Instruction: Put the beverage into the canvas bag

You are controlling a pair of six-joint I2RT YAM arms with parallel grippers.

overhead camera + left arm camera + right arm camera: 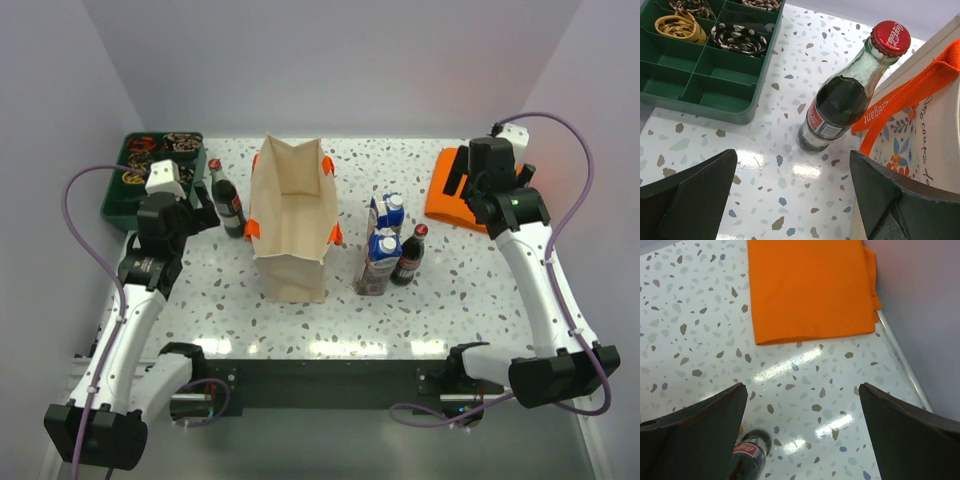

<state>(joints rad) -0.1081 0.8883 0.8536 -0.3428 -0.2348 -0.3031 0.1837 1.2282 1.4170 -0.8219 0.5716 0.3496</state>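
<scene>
The beige canvas bag with orange handles stands open in the middle of the table. A cola bottle with a red cap stands just left of it. In the left wrist view the bottle stands ahead of my open, empty left gripper, next to the bag's wall. My left gripper is close to this bottle. A second cola bottle and two blue-capped cartons stand right of the bag. My right gripper is open and empty near the far right; that second bottle shows by its left finger.
A green compartment tray with patterned items sits at the far left, also in the left wrist view. A folded orange cloth lies at the far right by the wall, and shows in the right wrist view.
</scene>
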